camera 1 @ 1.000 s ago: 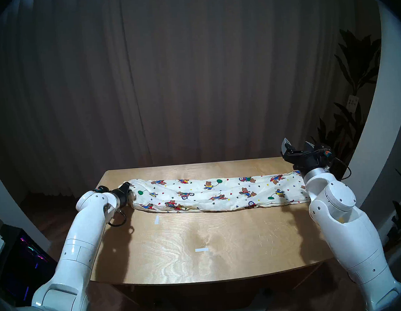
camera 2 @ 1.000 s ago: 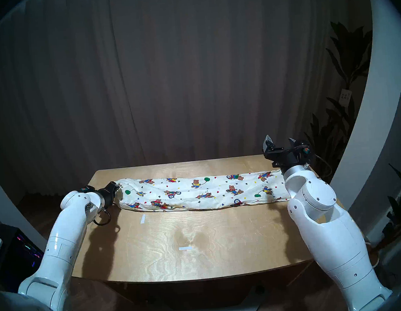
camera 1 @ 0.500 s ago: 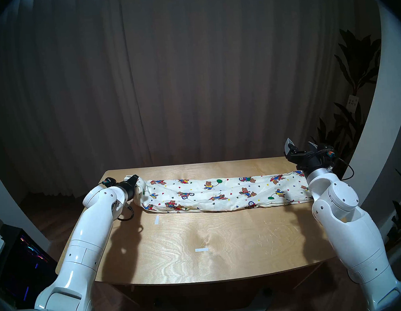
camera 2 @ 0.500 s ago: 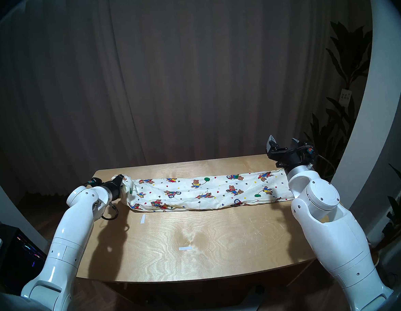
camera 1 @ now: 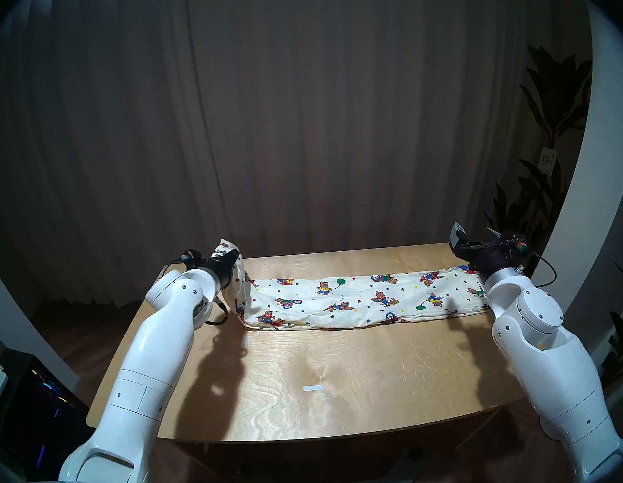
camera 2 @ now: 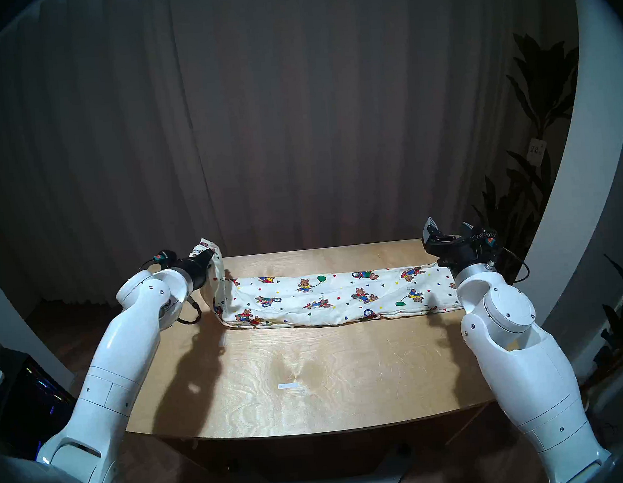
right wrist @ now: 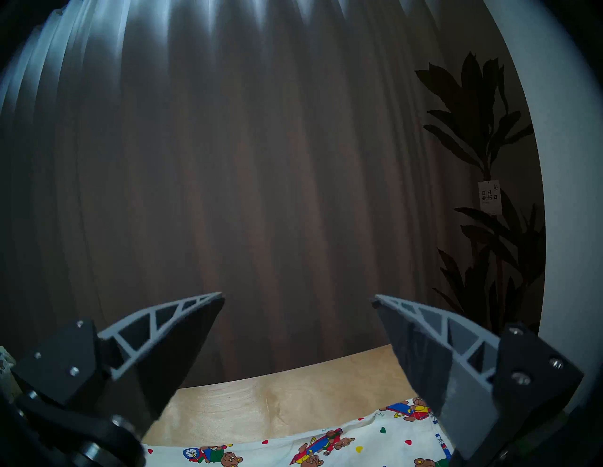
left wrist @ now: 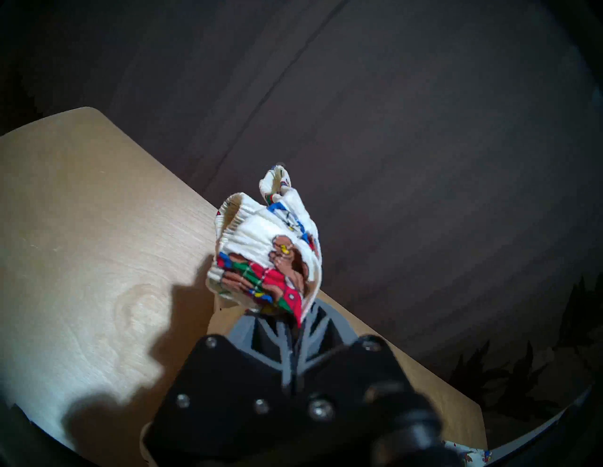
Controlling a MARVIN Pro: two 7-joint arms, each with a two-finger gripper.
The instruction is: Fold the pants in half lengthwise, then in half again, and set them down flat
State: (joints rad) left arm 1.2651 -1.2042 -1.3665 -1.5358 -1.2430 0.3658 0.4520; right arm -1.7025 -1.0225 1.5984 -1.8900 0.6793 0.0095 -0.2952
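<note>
Wooden table (camera 1: 350, 398): pants (camera 1: 362, 298) lie in a long strip along the far edge. Left gripper (left wrist: 295, 321) pinches the bunched waistband, lifted. Right gripper (right wrist: 298, 305) gapes wide, empty, above the cuff end. Risk: unpinned cuffs drag, fold skews.

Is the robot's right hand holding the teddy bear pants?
No, the right gripper is wide open above the pants, its fingers touching no cloth.
</note>
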